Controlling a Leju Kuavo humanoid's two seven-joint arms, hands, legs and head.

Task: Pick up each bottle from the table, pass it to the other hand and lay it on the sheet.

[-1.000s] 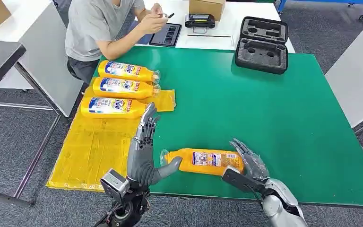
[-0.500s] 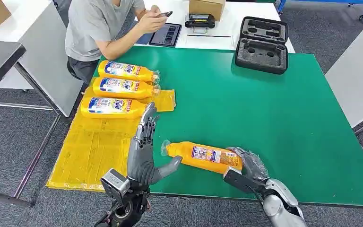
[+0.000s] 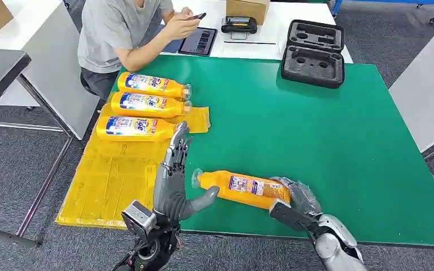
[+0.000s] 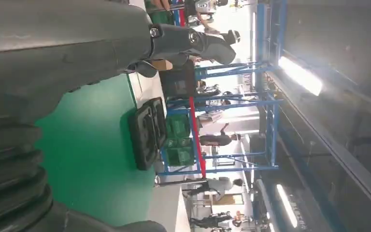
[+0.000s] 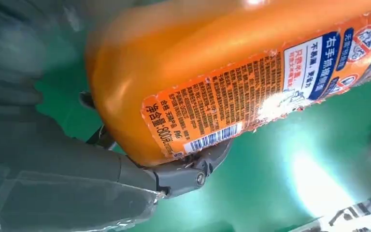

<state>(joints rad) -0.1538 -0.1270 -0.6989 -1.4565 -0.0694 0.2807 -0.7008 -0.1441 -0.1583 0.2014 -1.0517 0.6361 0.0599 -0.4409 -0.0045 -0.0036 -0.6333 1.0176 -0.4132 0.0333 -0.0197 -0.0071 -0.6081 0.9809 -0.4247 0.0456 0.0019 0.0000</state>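
The right hand (image 3: pixel 296 197) is gripping the base end of an orange bottle (image 3: pixel 240 187), its fingers wrapping around the bottle's body; in the right wrist view a finger (image 5: pixel 183 174) is pressing under the labelled side of the bottle (image 5: pixel 212 82). The bottle is lying roughly level over the near part of the green bench (image 3: pixel 328 135), with its clear cap end pointing toward the left hand (image 3: pixel 172 180). Whether it is resting on the bench or raised just above it cannot be told.

The left hand is standing upright with its fingers extended and apart, holding nothing. Its thumb (image 3: pixel 206 197) is reaching out beneath the neck end of the bottle, right beside it; contact cannot be confirmed.

Three more bottles (image 3: pixel 144 105) are lying side by side at the far end of the yellow sheet (image 3: pixel 107 180), caps pointing to the right. The sheet is covering the left edge of the bench.

A person in a grey shirt (image 3: pixel 113 28) is sitting at the far left corner, holding a phone. A black foam-lined case (image 3: pixel 313 53) is lying open at the far edge of the bench.
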